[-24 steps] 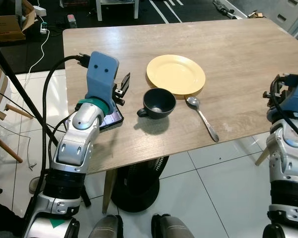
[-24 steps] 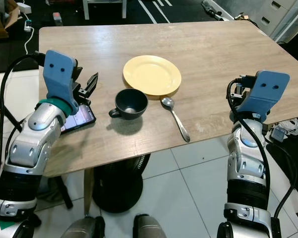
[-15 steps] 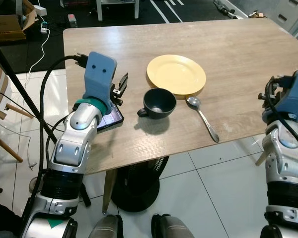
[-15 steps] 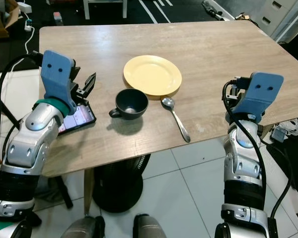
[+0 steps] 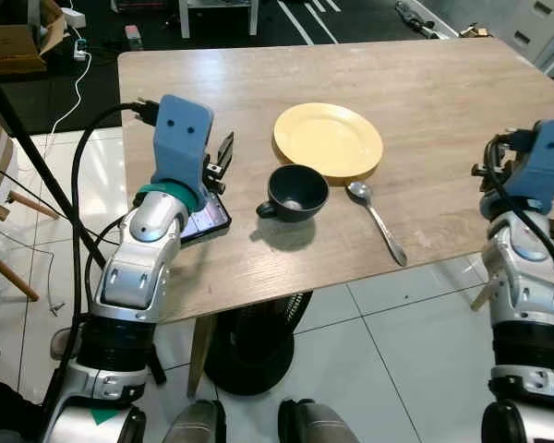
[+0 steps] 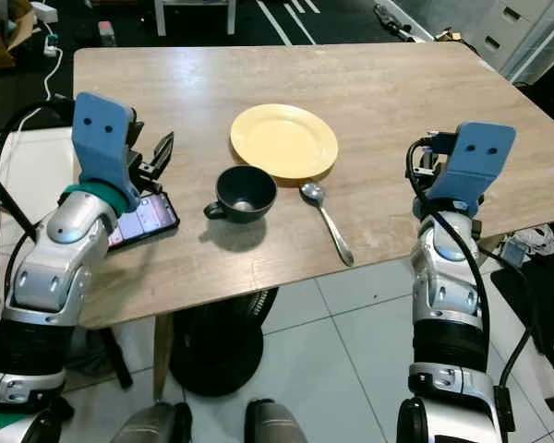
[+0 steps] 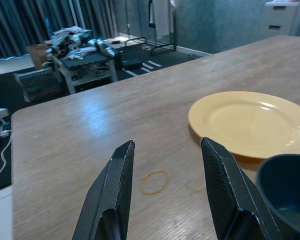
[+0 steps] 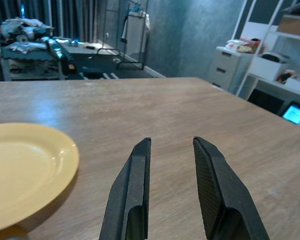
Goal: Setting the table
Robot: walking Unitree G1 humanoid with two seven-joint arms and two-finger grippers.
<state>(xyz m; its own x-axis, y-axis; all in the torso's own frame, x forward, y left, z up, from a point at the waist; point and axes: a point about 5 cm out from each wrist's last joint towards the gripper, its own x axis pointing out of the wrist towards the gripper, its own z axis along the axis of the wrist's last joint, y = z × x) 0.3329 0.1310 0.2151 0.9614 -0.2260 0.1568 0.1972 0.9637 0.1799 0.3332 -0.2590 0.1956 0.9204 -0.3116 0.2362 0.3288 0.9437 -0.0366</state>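
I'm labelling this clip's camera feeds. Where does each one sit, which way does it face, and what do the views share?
Left and right eye views: on the head, looking forward and down at the table; both silver arms show, left gripper beside the cup.
Left wrist view: along its open fingers, low over the tabletop toward the plate, a rubber band between them.
Right wrist view: along its open fingers, across the table toward shelves.
Shared: all four show the plate.
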